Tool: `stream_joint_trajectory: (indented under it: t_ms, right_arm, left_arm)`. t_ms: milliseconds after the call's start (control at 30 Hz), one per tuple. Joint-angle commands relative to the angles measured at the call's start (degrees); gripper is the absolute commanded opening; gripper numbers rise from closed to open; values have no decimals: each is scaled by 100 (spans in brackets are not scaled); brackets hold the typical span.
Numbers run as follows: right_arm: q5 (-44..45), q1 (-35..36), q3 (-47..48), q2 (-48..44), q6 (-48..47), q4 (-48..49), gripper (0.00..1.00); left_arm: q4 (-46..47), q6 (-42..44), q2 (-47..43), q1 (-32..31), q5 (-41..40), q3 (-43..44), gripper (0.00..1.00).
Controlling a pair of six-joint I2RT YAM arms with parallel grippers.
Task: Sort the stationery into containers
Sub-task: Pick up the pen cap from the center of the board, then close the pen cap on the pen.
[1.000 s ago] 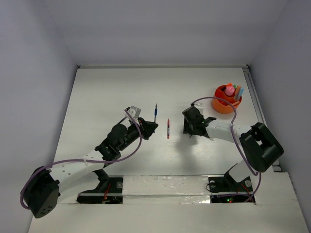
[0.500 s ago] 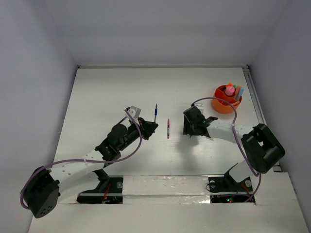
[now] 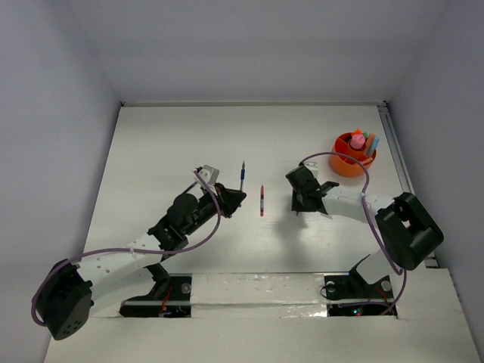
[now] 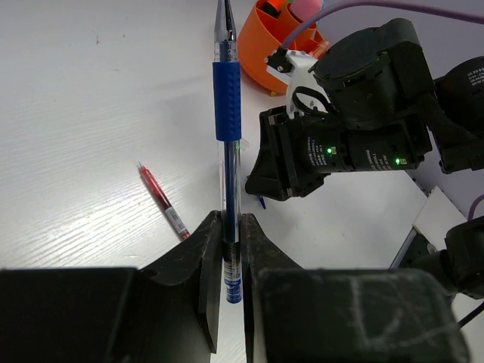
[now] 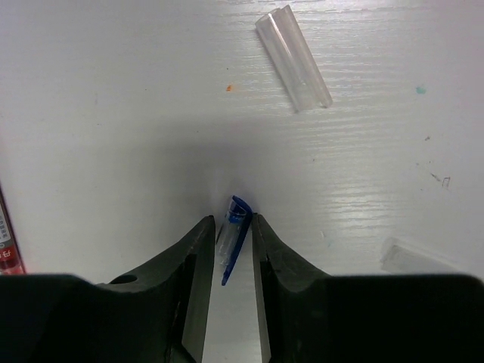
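My left gripper [image 4: 231, 236] is shut on the lower end of a clear pen with a blue grip [image 4: 228, 113]. The pen sticks out ahead of it, above the table [image 3: 242, 175]. My right gripper [image 5: 231, 227] points down at the table, its jaws narrow on either side of a small blue pen cap [image 5: 234, 236]. The cap lies on the table, with a slim gap still showing on its left. A thin red pen [image 3: 262, 200] lies between the two grippers. The orange container [image 3: 354, 155] stands at the far right, holding several pieces of stationery.
A clear plastic cap [image 5: 293, 57] lies ahead of the right gripper, and another clear piece [image 5: 416, 257] lies to its right. The right arm's black wrist [image 4: 340, 144] stands close in front of the held pen. A rail [image 3: 399, 162] runs along the table's right edge.
The right jaws first widened, then narrowed around the blue cap, and the right wrist shifted slightly. The left arm and its pen have not moved.
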Motion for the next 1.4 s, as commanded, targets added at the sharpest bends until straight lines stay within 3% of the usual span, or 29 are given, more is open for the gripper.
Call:
stream_joint_trajectory:
  t_ms: [0, 200, 400, 433, 533, 700, 933, 1000, 1167, 1367]
  right_arm:
    - [-120, -13, 143, 203, 4, 104, 30]
    - [-93, -13, 161, 273, -14, 25, 24]
    - [-85, -13, 196, 317, -84, -37, 7]
    - [-84, -13, 196, 274, -102, -19, 0]
    - [-32, -13, 170, 142, -145, 77, 0]
    - [39, -13, 134, -857, -339, 613, 0]
    - [-445, 48, -6, -1817, -330, 1737, 0]
    - [-471, 101, -24, -1879, -295, 2483, 0]
    - [-656, 312, 11, -1626, -137, 4265, 0]
    - [-832, 522, 240, -1107, -31, 5550, 0]
  left_arm:
    - [345, 6, -112, 1, 53, -4, 0]
    - [363, -3, -77, 1, 80, 5, 0]
    - [363, -3, -24, 1, 88, 14, 0]
    - [371, -3, -15, 1, 88, 5, 0]
    - [415, -12, 46, 1, 114, 14, 0]
    - [538, -91, 240, 1, 255, 23, 0]
    - [627, -109, 459, 1, 255, 49, 0]
    - [592, -56, 451, 1, 203, 58, 0]
    - [468, 50, 284, 1, -122, 14, 0]
    - [609, 6, 231, 1, -131, -83, 0]
